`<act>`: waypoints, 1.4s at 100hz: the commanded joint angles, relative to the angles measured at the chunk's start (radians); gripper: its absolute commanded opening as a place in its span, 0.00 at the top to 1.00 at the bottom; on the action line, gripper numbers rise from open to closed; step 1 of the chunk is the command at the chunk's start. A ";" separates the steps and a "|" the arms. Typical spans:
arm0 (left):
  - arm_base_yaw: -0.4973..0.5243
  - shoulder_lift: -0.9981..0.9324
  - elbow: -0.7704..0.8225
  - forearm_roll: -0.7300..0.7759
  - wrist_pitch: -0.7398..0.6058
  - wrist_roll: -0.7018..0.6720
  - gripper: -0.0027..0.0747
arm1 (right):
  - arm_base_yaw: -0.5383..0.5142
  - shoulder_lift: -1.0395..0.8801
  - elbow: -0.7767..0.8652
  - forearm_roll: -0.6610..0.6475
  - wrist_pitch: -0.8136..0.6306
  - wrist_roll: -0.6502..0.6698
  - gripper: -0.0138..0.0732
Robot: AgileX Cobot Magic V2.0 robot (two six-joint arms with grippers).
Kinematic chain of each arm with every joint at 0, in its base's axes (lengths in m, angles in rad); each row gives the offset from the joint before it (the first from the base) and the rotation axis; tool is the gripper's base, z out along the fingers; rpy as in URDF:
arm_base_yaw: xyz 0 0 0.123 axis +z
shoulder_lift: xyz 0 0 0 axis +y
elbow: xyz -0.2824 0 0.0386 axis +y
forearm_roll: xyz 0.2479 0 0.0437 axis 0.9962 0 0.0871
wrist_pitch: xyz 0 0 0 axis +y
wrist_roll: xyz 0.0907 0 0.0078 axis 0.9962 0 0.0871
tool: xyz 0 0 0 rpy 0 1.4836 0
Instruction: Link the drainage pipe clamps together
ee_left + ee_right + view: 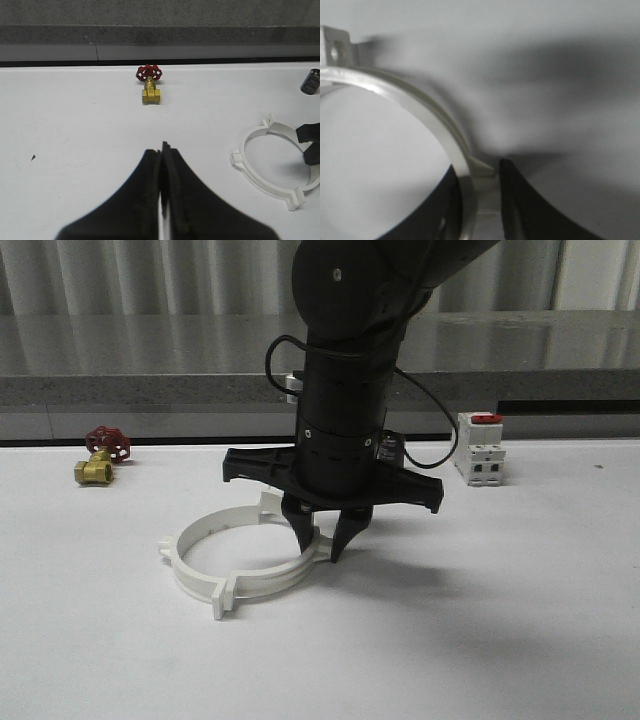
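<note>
The two white drainage pipe clamps lie on the table, closed into one ring with their end tabs (222,600) meeting. The left half (180,562) lies free. My right gripper (320,545) comes down over the right half (270,583) at its side lug. In the right wrist view the gripper (477,166) is shut on that clamp's wall (415,102) and lug, one finger inside the ring and one outside. The ring (243,150) also shows in the left wrist view. My left gripper (162,147) hovers shut and holds nothing, well to the left of the ring.
A brass valve with a red handwheel (100,455) sits at the back left (150,86). A white breaker with a red top (480,448) stands at the back right. A grey ledge (150,390) runs along the table's far edge.
</note>
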 commanded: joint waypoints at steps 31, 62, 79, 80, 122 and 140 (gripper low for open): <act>0.001 0.001 -0.025 -0.006 -0.081 0.000 0.99 | 0.002 -0.047 -0.024 0.005 -0.015 -0.013 0.33; 0.001 0.001 -0.025 -0.006 -0.081 0.000 0.99 | -0.015 -0.184 -0.023 -0.023 0.023 -0.269 0.33; 0.001 0.001 -0.025 -0.006 -0.081 0.000 0.99 | -0.092 -0.316 -0.019 -0.023 0.088 -0.417 0.33; 0.001 0.001 -0.025 -0.006 -0.081 0.000 0.99 | -0.096 -0.322 -0.016 -0.023 0.091 -0.427 0.33; 0.001 0.001 -0.025 -0.006 -0.081 0.000 0.99 | -0.451 -0.894 0.385 -0.023 0.104 -0.581 0.33; 0.001 0.001 -0.025 -0.006 -0.081 0.000 0.99 | -0.516 -1.188 0.562 -0.026 0.108 -0.610 0.33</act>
